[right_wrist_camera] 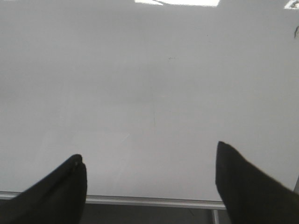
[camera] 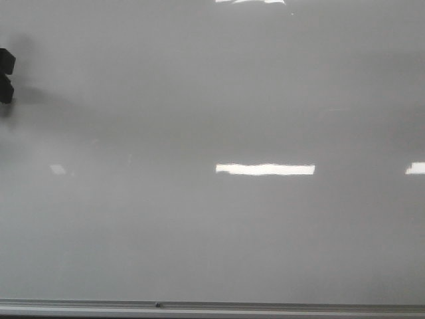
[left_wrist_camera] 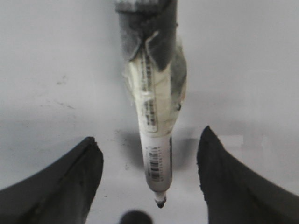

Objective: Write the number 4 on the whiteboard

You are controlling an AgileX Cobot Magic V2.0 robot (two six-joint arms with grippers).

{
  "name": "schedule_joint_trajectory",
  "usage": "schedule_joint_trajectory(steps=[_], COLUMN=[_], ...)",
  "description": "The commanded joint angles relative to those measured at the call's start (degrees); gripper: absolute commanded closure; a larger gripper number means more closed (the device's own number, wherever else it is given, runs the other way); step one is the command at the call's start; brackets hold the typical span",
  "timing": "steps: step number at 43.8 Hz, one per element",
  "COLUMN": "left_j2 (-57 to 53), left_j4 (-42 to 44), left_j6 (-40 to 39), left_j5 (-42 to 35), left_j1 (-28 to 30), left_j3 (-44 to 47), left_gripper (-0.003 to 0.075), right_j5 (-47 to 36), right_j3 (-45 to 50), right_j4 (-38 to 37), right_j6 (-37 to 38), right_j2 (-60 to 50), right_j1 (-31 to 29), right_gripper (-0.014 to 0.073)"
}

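1. The whiteboard (camera: 212, 226) is a glossy pale grey-white sheet that fills the front view, with a thin grey metal rim (camera: 212, 307) along its near edge.
2. No drawn 4 can be made out on the board in the front view; the surface there reads as blank.
3. In the right wrist view a faint thin line (right_wrist_camera: 153, 105) runs across the board; whether it is ink or a scratch I cannot tell.
4. Bright white rectangles lie on the gloss: one long reflection (camera: 265, 169) near the middle, one cut off at the right edge, and one at the far edge.
5. One marker (left_wrist_camera: 156, 135) shows in the left wrist view. It is pale, bar-coded, wrapped with tape at its upper part, dark at its tip, and lies on the board.
6. The left pincer (left_wrist_camera: 149, 161) stands wide; the marker sits between its two dark fingers (left_wrist_camera: 70, 182) without touching either. In the front view it is only a dark shape at the left edge.
7. The right pincer (right_wrist_camera: 149, 179) is also wide, with nothing between its fingers, over the board near the rim.
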Motion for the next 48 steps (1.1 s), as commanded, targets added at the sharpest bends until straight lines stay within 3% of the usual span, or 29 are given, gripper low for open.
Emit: schedule_joint_trajectory(steps=[1,20,26,39,48], left_j2=[-1.6,-2.5,-6.5,-14.0,-14.3], left_j4=[-0.6,-0.4,1.8,2.1,0.4], left_j6=[-0.6,0.5,3.4,17.3,27.3], left_j5=[-3.9,-1.6,5.6,35.2,44.4], left_j1=[0.0,0.0,-2.4,-16.6,-25.9], left_j3=[-1.9,-1.9,-2.8,-12.5,-16.6], left_gripper=[0.0372,0.0741,0.0741,0.0741,0.0741], right_j5=[-4.3,-5.3,-4.4,11.9,19.5], right_j3=[-1.5,-1.5,-3.3,-15.0,-22.3], right_j4=[-0.2,-0.2,-0.2,-0.1,1.1], right_j6=[-0.2,-0.3,-0.3,-1.5,-7.8], right_j2=[0.5,0.5,1.2,10.3,16.5], right_j1=[0.0,0.0,0.0,1.9,7.1], right_gripper=[0.0005,0.0005,0.0005,0.0029,0.0069])
